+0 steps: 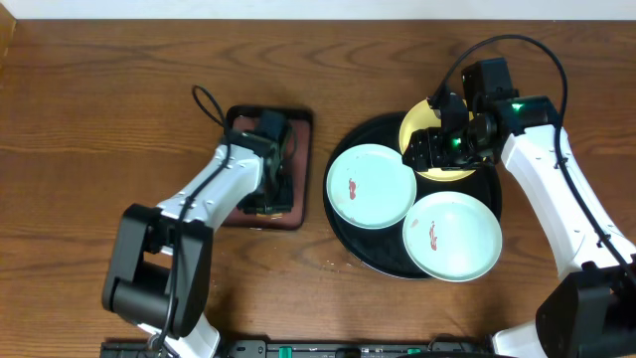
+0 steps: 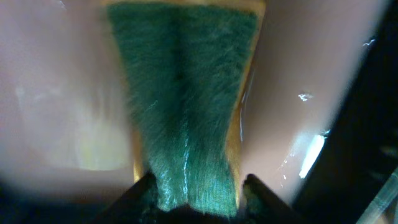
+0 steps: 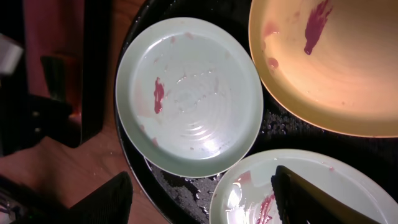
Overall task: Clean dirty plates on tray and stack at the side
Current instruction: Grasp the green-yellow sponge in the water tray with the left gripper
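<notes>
Three smeared plates lie on the round black tray [image 1: 375,131] [image 3: 180,186]. One mint plate [image 1: 370,186] [image 3: 189,96] is at its left, another mint plate [image 1: 452,236] [image 3: 367,180] at its front right. The yellow plate [image 1: 413,123] [image 3: 336,68] is at the back, partly hidden under my right gripper [image 1: 417,151] [image 3: 205,202]. That gripper hangs open above the tray, nothing between its fingers. My left gripper [image 1: 270,184] [image 2: 198,186] is down on the brown tray [image 1: 304,169] [image 2: 311,62], shut on a green and yellow sponge [image 2: 183,93], which creases down its middle.
The rectangular brown tray sits just left of the black tray, with a narrow strip of wooden table [image 1: 89,119] between them. A black cable loop [image 1: 207,103] sticks up from my left arm, at the brown tray's back left corner. Water drops cover the black tray between the plates.
</notes>
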You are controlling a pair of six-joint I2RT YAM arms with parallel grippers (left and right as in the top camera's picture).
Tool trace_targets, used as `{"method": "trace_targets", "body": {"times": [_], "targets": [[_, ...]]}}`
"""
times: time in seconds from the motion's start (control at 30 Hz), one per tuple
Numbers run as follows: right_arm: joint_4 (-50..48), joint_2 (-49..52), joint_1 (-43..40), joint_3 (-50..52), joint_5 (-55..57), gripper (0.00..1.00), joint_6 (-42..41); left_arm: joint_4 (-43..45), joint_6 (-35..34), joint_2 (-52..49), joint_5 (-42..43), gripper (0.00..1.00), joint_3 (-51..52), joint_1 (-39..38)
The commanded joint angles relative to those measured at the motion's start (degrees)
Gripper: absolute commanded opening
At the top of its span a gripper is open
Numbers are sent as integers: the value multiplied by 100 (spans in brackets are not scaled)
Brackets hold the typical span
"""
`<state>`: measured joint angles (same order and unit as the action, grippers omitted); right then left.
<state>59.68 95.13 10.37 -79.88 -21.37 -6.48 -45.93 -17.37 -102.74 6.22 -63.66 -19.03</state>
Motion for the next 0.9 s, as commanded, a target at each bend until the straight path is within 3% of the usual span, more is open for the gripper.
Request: {"method": "trace_targets", "body": {"times": [0.0, 0.1, 0.13, 0.33, 0.4, 0.47, 0.6, 0.77, 0.87], "targets": [[-9, 42, 57, -90, 15, 71, 74, 258, -79, -170, 59, 34, 289, -35], [-9, 42, 57, -90, 15, 71, 74, 531, -70, -214, 50, 11, 354, -28], [-13, 42, 57, -90, 15, 71, 74, 632, -72, -210, 11, 8, 332, -17], [-7, 42, 57, -90, 15, 71, 72, 415, -48, -184, -7, 8, -463, 240], [-4, 42, 57, -90, 15, 71, 72, 227, -48, -173, -7, 17, -719, 295], [-11, 42, 57, -90, 24, 72, 74, 111, -48, -168, -4, 39, -855, 313], [-72, 74, 55, -90, 400, 76, -50, 76, -52, -175, -7, 55, -859, 310], [-162, 249, 57, -90, 476, 77, -144, 308, -57, -236, -256, 54, -804, 310], [-184, 426, 55, -90, 459, 77, -164, 490, -63, -404, -538, 47, -669, 310]]}}
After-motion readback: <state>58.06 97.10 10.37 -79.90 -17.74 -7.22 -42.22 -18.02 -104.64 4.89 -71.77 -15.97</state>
